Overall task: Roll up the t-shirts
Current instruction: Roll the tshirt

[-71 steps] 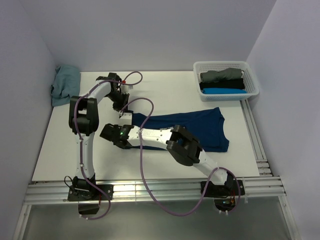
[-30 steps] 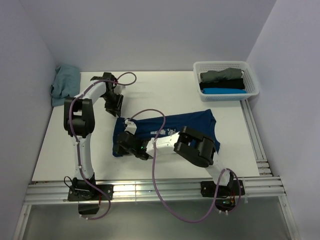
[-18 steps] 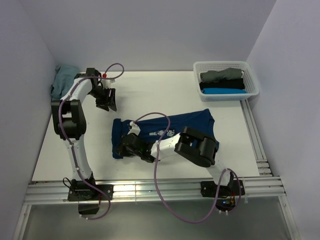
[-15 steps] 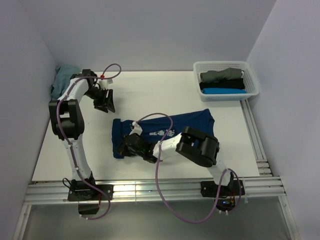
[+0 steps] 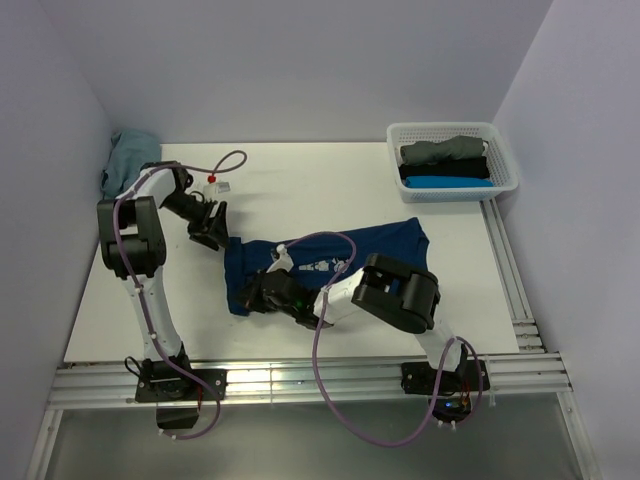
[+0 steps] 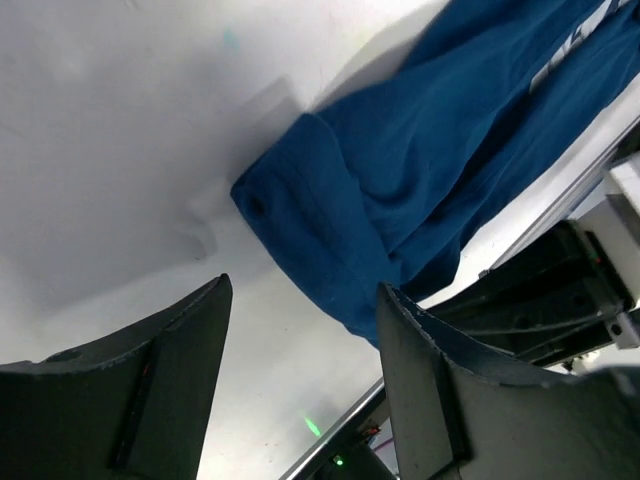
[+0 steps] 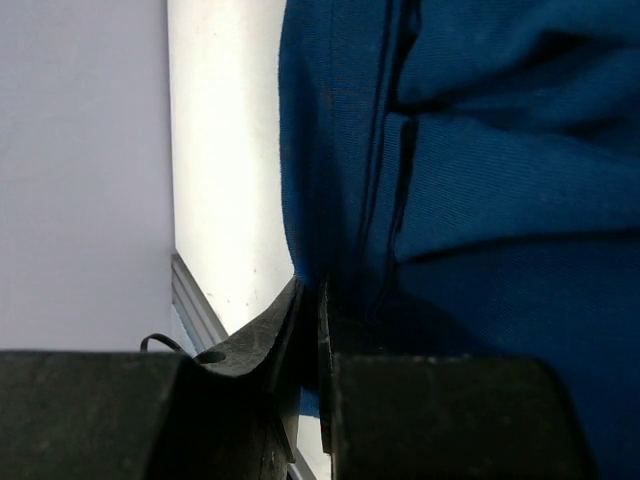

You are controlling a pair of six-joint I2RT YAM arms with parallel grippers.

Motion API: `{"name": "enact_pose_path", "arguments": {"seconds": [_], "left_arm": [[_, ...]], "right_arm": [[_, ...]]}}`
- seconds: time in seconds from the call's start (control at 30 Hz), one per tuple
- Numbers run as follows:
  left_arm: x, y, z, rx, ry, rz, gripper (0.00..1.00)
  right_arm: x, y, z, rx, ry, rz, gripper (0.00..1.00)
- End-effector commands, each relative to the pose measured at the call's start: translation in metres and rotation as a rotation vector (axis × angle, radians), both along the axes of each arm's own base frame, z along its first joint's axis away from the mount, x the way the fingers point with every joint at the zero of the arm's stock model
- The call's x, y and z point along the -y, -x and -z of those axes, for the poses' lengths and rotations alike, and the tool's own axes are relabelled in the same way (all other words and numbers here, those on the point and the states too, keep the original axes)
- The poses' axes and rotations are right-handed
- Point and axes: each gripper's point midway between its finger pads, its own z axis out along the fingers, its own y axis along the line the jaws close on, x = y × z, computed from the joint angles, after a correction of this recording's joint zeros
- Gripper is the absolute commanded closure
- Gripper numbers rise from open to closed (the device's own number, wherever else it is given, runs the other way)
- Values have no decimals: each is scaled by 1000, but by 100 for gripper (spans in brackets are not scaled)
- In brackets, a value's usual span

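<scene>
A dark blue shirt (image 5: 395, 250) lies in the middle of the table (image 5: 130, 300), with its left end bunched up.
The right gripper (image 7: 312, 310) has its fingers pressed together on the near left edge of the shirt. The left gripper (image 6: 305, 290) hangs just by the far left corner, fingers wide apart, holding nothing. A white basket (image 5: 505, 165) in the far right corner holds grey, black and bright blue shirts. A pale teal shirt (image 5: 128, 165) sits in the far left corner.

I see a dark navy shirt (image 5: 390, 245) with a small white print just right of my black left claw (image 5: 209, 233), a pale teal shirt (image 5: 130, 165) in the far left corner, the table (image 5: 330, 185) white.
</scene>
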Motion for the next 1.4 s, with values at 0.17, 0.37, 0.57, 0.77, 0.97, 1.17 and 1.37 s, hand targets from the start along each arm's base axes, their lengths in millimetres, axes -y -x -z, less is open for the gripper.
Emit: {"name": "enact_pose_path", "arguments": {"seconds": [0.17, 0.37, 0.57, 0.77, 0.97, 1.17, 1.37], "left_arm": [[5, 21, 12, -33, 8, 17, 33], [15, 20, 16, -39, 10, -2, 35], [21, 9, 7, -7, -41, -22, 46], [28, 5, 7, 39, -163, -4, 82], [28, 6, 2, 61, -242, 9, 100], [29, 4, 4, 70, -302, 11, 100], [37, 6, 6, 71, -332, 24, 100]], "right_arm": [[4, -14, -42, 37, -134, 73, 94], [6, -14, -39, 32, -139, 85, 95], [8, -15, -36, 32, -129, 91, 95], [11, -15, -30, 29, -74, 94, 94], [16, -19, -35, 66, 62, 122, 62], [17, -18, -42, 96, 227, 136, 49], [8, -27, -59, 141, 302, 144, 46]]}}
